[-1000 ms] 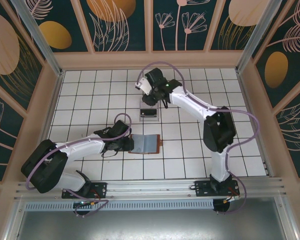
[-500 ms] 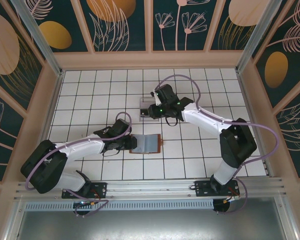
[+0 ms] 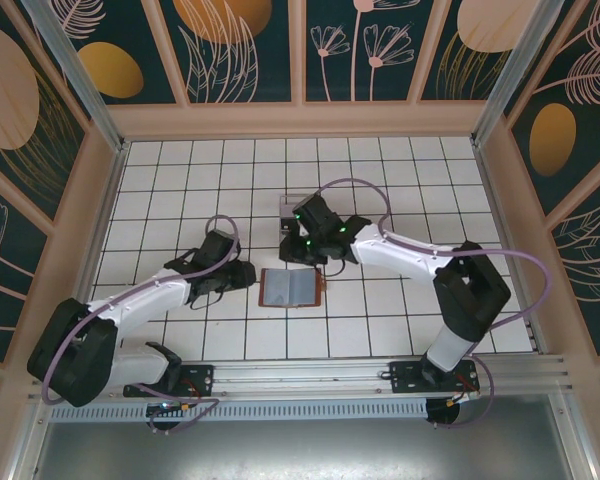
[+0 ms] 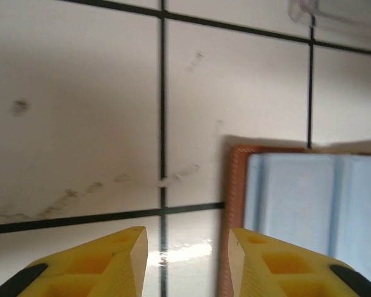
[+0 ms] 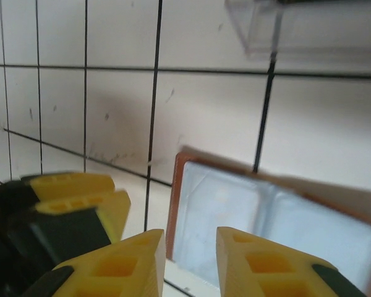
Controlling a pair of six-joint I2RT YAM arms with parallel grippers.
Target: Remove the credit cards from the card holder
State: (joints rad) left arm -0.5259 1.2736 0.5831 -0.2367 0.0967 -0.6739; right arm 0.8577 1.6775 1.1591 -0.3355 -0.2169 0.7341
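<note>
Tiles of glossy white with thin dark grout cover the bench (image 3: 400, 300). On it the card holder (image 3: 291, 288) lies spread open and flat. Its smooth grey-blue lining faces up, split by a straight pocket seam and framed by a narrow reddish-brown leather-like rim (image 4: 234, 210). Whether cards sit in the pockets cannot be told. A clear plastic tray (image 5: 309, 28) rests just beyond it. The left hand (image 4: 185, 253) hovers by the holder's left edge, its yellow ribbed fingers apart. The right hand (image 5: 185, 253) hangs over the far edge, likewise spread.
</note>
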